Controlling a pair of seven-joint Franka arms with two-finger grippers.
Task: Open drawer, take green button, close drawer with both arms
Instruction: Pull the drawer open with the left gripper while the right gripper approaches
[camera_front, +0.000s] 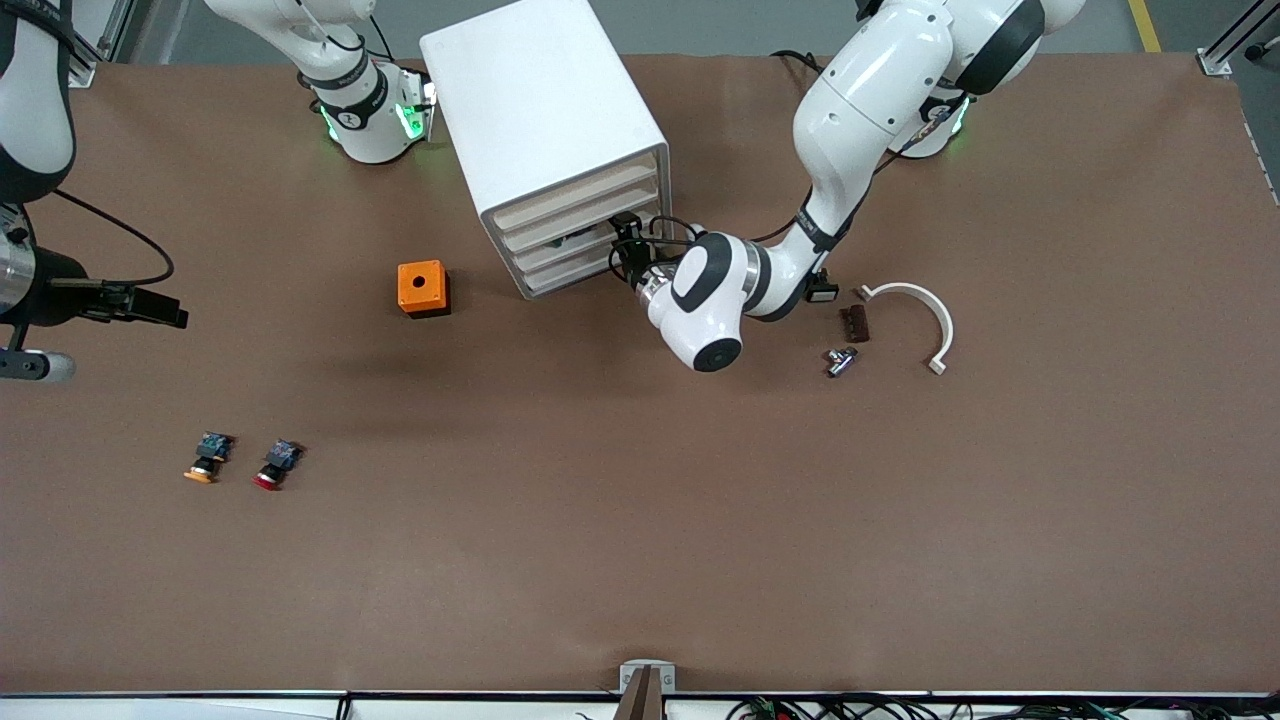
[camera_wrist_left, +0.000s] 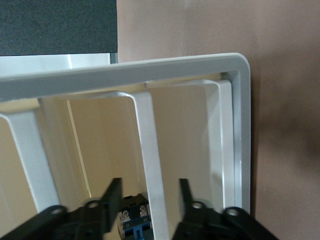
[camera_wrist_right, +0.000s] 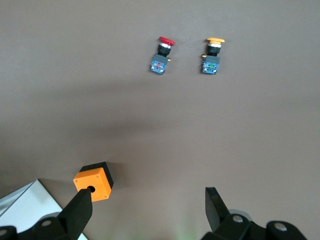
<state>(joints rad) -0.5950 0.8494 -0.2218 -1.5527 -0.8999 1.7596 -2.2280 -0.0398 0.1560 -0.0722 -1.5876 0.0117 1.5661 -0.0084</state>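
2 arms split the work: the left gripper (camera_front: 628, 243) is pressed up to the cabinet (camera_front: 545, 120) front, fingers (camera_wrist_left: 112, 200) half open and closing on either side of a button, probably so it can grip it and pull it out. Just inside, a blue-backed button (camera_wrist_left: 134, 220) shows between the jaws; its cap colour is hidden. The right gripper (camera_wrist_right: 145, 210) waits, spread apart and holding nothing, over bare table toward the right arm's end, near the orange cube (camera_front: 422, 288).

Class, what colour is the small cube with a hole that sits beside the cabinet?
Orange cube, with a dark round hole on top; the front view shows it best.
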